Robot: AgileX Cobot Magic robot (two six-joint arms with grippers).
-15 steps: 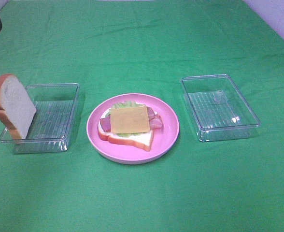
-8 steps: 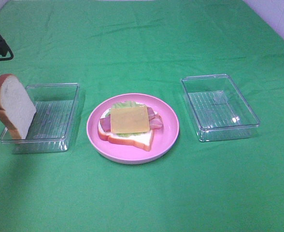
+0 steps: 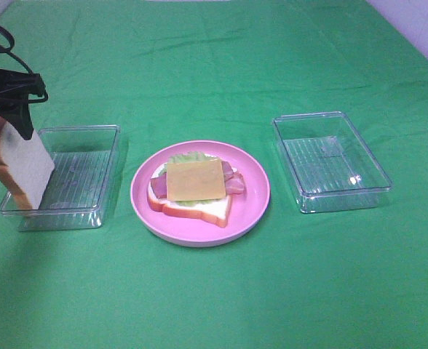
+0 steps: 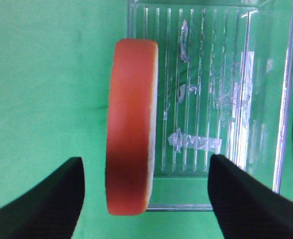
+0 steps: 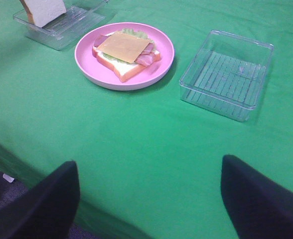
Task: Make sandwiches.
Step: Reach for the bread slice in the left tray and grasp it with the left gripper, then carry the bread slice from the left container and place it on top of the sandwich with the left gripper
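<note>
Now the left gripper [image 4: 146, 199], having descended within the last second, stands over the upright bread slice [image 3: 19, 169] in the left tray [image 3: 90, 131], jaws part open, while the open-faced sandwich [image 3: 193, 187] on the plate [image 3: 258, 190] awaits its top.

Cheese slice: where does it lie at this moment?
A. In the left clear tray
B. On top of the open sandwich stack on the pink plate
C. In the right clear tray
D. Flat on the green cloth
B: the cheese slice lies on the bacon and lettuce of the bottom bread slice on the pink plate; neither clear tray holds it.
</note>
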